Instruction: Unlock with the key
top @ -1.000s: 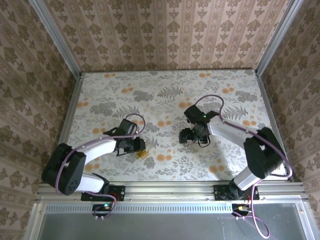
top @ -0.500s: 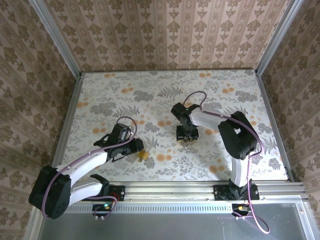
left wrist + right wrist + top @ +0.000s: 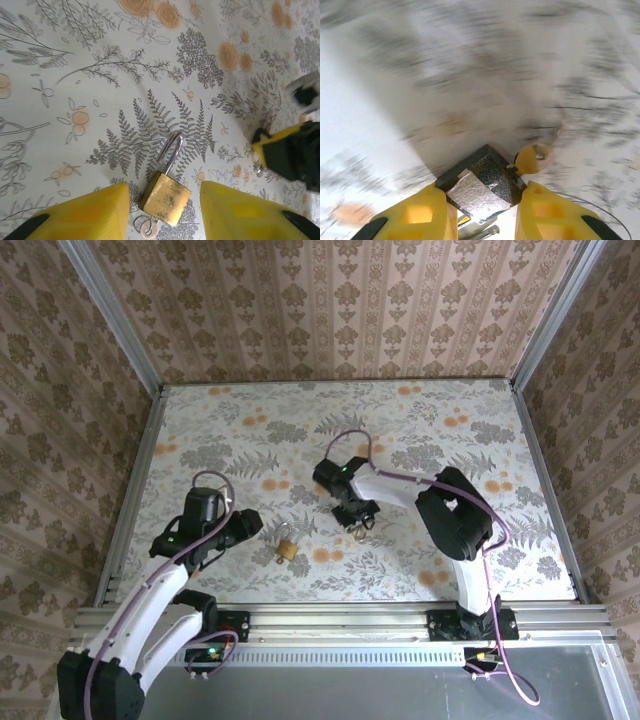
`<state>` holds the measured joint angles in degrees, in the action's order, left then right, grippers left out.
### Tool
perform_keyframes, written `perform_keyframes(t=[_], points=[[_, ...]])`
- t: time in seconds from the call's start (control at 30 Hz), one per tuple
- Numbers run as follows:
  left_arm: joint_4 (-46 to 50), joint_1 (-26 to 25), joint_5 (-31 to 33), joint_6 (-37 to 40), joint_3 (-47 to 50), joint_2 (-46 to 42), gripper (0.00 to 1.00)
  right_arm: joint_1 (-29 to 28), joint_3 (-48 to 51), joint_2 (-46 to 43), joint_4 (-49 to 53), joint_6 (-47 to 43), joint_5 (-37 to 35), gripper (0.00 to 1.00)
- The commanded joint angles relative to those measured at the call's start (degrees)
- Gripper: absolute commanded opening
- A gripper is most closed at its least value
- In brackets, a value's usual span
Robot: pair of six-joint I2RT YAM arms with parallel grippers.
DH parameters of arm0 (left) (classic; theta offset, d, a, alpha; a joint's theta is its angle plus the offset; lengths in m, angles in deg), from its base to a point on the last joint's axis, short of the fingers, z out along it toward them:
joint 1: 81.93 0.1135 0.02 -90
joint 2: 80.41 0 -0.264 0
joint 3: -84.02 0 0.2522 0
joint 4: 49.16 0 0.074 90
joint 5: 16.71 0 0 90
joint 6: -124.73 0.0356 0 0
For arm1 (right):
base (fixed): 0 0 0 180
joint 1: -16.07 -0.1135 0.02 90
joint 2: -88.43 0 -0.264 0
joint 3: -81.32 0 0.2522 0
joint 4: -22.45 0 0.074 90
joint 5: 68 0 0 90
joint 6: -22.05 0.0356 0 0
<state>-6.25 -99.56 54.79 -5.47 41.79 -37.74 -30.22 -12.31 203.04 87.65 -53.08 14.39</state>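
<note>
The brass padlock (image 3: pixel 166 194) lies flat on the flowered table (image 3: pixel 420 420), its silver shackle (image 3: pixel 170 148) open and pointing away; it also shows from above (image 3: pixel 287 546). A small silver ring with a round metal head (image 3: pixel 146 228) sticks out at its base. My left gripper (image 3: pixel 165 185) is open, with a yellow finger (image 3: pixel 95 215) on each side of the padlock and a gap on both sides. From above, this gripper (image 3: pixel 250 524) stands just left of the lock. My right gripper (image 3: pixel 482 187) is shut on the dark-grey and silver padlock (image 3: pixel 482 182), and a yellowish tag with a ring (image 3: pixel 532 158) hangs beside it. That gripper (image 3: pixel 357 516) hovers right of the brass padlock.
The right wrist view is smeared by motion. In the left wrist view the right gripper's yellow and black fingers (image 3: pixel 292 155) show at the right edge, close to the padlock. Metal rails (image 3: pixel 130 490) and patterned walls (image 3: pixel 330 310) bound the table.
My left gripper has let go of the padlock and drawn back to the left. The right gripper has closed and swung left toward the padlock.
</note>
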Motion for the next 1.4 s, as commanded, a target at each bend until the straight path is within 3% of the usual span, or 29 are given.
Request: perform_keyframes(t=[0.0,0.13,0.23,0.27,0.33,0.47,0.6,0.63,0.73,0.8,1.03,1.37], points=[[6.6,2.8,-3.6,4.0,-3.1,-2.5,0.43,-8.0,1.6,-2.5,2.4,-16.6,-2.7,0.16],[8.0,4.7,-4.4,5.8,-4.7,-2.4,0.43,-13.6,2.3,-3.7,0.2,-27.4,-2.1,0.21],[8.6,5.2,-4.6,6.7,-5.4,-2.4,0.43,-17.1,3.7,-5.6,-3.1,-36.8,-1.5,0.36],[9.0,5.4,-4.7,6.8,-5.6,-2.5,0.43,-17.8,3.9,-6.1,-3.8,-39.3,-2.3,0.46],[9.3,5.6,-4.8,7.1,-5.9,-3.0,0.44,-18.3,3.6,-6.5,-4.6,-41.4,-5.3,0.54],[10.4,6.3,-5.4,7.6,-6.3,-4.0,0.46,-18.2,0.6,-9.3,-2.7,-34.8,-8.8,0.61],[10.3,7.3,-6.6,7.6,-6.6,-4.4,0.48,-18.5,1.6,-16.3,-2.2,-14.2,-0.5,0.62],[9.9,7.4,-6.9,7.6,-6.6,-4.4,0.48,-18.5,3.2,-17.8,-2.7,-6.5,1.3,0.57],[9.7,8.1,-7.1,8.1,-7.3,-4.1,0.52,-19.5,12.4,-22.3,-10.0,13.1,11.5,0.19],[9.3,8.2,-7.1,8.5,-8.1,-3.8,0.56,-22.0,18.5,-24.3,-17.3,21.7,15.2,0.10],[8.8,8.6,-5.1,11.6,-11.7,-3.5,0.69,-24.6,19.2,-15.9,-20.4,30.6,13.2,0.02],[10.8,8.9,-3.8,12.4,-13.4,-5.3,0.70,-20.1,18.9,-11.2,-12.2,32.0,5.6,0.01]])
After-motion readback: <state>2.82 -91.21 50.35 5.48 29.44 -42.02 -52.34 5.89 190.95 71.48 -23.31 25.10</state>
